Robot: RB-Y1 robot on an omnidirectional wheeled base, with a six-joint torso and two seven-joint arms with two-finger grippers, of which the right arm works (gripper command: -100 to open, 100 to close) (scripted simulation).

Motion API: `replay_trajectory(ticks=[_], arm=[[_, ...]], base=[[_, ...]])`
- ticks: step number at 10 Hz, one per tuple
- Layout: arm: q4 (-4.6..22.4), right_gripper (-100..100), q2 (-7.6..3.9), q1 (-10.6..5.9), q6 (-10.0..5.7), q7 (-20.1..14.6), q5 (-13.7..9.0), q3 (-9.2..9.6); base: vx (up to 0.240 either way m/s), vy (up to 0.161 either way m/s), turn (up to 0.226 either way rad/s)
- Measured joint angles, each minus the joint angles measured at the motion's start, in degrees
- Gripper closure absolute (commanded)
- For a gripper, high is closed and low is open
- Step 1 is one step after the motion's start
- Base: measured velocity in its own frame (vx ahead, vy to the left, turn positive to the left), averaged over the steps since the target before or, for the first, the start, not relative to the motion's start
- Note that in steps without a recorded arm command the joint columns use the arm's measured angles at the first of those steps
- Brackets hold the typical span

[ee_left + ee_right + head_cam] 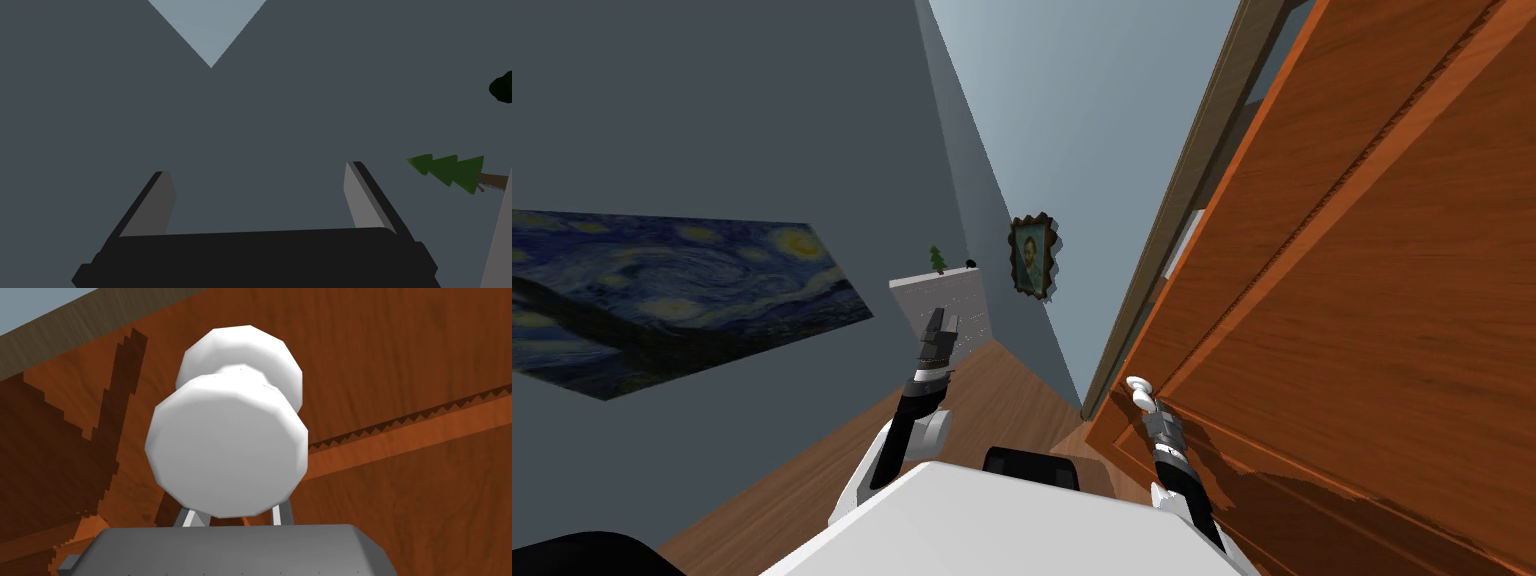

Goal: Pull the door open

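Note:
An orange-brown wooden door fills the right side of the head view, standing a little off its brown-grey frame. Its white knob is low on the door's near edge. My right gripper reaches up to the knob. In the right wrist view the knob looms large against the door. My right gripper is shut on it, and its fingers just peek out beneath. My left gripper hangs open and empty over the floor, its fingers wide apart.
A narrow corridor with a wooden floor runs ahead. A pale cabinet stands at its end with a small green tree on top. A framed portrait hangs beside the door frame. A large painting hangs on the grey left wall.

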Motion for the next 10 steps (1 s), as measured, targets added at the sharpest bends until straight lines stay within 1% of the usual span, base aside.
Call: replay_trajectory(ticks=[1,3,5,6,7,8,9,10], arm=[[-0.6,100,0.26,0.39,0.07,-0.4,-0.1,0.03],[-1.5,100,0.27,0.79,0.92,-2.9,-1.5,-0.05],[-1.0,100,0.10,0.68,0.89,-5.9,-2.6,-0.04],[-1.2,100,0.25,0.73,1.08,-6.9,-2.9,-0.05],[-0.5,100,0.14,0.51,0.89,-8.3,-3.5,-0.03],[-0.8,100,0.07,0.77,1.08,-9.6,-3.8,0.06],[-0.2,100,0.00,0.54,0.96,-11.1,-4.4,0.04],[-0.9,100,0.17,0.86,1.38,-12.0,-4.7,0.05]], base=[[-0.041,-0.008,0.080],[-0.078,-0.011,0.136],[-0.053,-0.003,0.087],[-0.070,-0.003,0.102],[-0.053,-0.003,0.069],[-0.058,-0.005,0.101],[-0.043,-0.007,0.054],[-0.045,-0.005,0.119]])
